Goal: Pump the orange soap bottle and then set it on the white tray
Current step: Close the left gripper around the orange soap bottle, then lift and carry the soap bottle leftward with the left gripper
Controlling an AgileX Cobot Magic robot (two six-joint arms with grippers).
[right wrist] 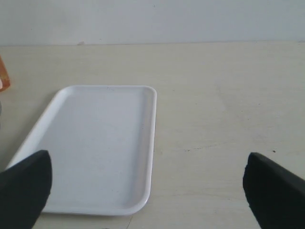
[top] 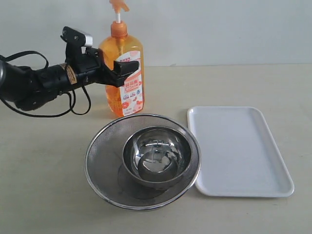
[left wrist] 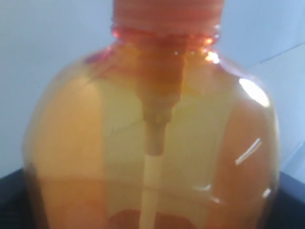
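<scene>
Beige table (top: 48, 204): translucent orange soap bottle (top: 122, 51) inside left claw (top: 129, 69), grip unclear; right claw (right wrist: 147, 167) gaping.

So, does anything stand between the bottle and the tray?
Partly: the strainer, holding a bowl, sits before the bottle, beside the tray; the path to its far corner looks clear.

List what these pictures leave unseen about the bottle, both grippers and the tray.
- Exterior view: the soap bottle loses part of its pump head to the top edge; label lettering too small.
- Exterior view: the left gripper has its far finger behind the bottle, so contact is unclear.
- Left wrist view: the blurred bottle fills most of the frame, hiding part of the fingers.
- Right wrist view: the right gripper shows only fingertips; one covers a tray corner.
</scene>
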